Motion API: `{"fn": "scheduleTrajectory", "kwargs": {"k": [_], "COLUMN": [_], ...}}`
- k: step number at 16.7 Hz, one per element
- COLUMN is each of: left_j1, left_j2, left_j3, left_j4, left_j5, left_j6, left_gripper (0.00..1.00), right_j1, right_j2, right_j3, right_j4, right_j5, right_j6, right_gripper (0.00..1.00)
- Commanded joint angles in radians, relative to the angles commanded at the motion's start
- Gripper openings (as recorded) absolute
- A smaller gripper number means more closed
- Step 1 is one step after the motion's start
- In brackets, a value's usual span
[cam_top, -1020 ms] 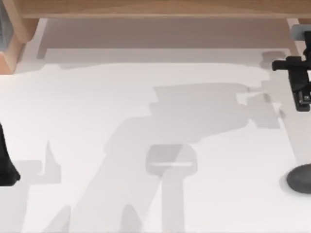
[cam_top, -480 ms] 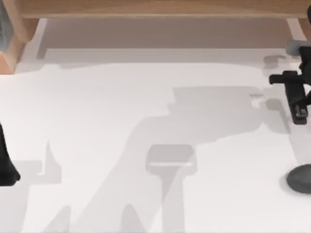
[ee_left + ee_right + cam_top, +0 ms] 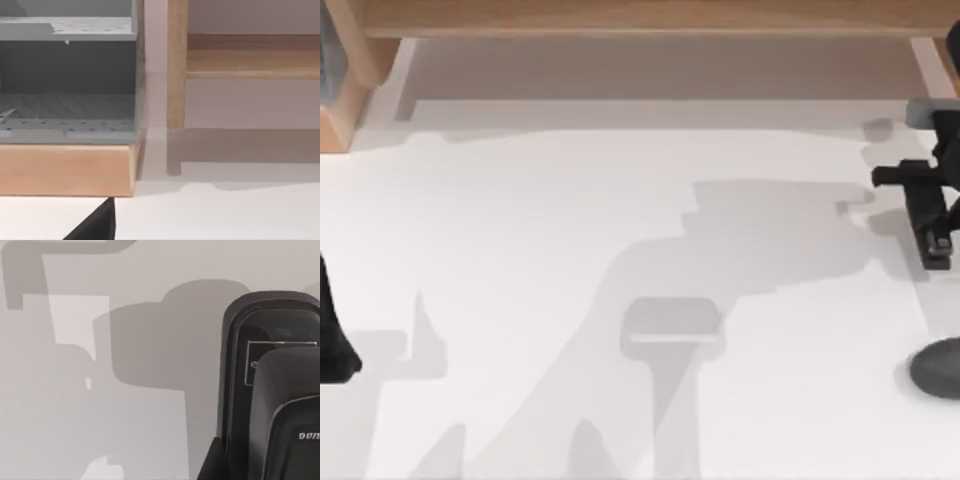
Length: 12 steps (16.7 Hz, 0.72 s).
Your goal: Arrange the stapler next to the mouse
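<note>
The right tool (image 3: 932, 205) is gripping the narrow black bar-shaped stapler (image 3: 932, 225) above the white worktop (image 3: 620, 230), near the dark grey rounded mouse (image 3: 938, 368) at right.

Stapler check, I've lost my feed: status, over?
Right gripper at the table's right edge, carrying the stapler. Mouse nearer the front on that side, apart from it. Nothing between them. Left arm parked.

stapler (image 3: 933, 240): narrow black bar, held above the tabletop near the right edge
mouse (image 3: 938, 366): dark grey rounded oval, flat at the right edge
</note>
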State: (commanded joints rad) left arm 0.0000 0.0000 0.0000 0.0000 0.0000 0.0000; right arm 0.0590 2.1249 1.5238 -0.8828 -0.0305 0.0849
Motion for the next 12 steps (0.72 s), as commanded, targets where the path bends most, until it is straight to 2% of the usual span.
{"fn": "scheduleTrajectory", "kwargs": {"k": [11,12], "left_j1": [0.000,0.000], "left_j2": [0.000,0.000], "left_j3": [0.000,0.000], "left_j4": [0.000,0.000], "left_j5": [0.000,0.000], "left_j6": [0.000,0.000], "left_gripper": [1.00,1.00], "right_j1": [0.000,0.000], "right_j2": [0.000,0.000], "right_j3": [0.000,0.000], "right_j4": [0.000,0.000], "right_j5": [0.000,0.000], "right_j6": [0.000,0.000], "right_gripper": [0.98,1.00]}}
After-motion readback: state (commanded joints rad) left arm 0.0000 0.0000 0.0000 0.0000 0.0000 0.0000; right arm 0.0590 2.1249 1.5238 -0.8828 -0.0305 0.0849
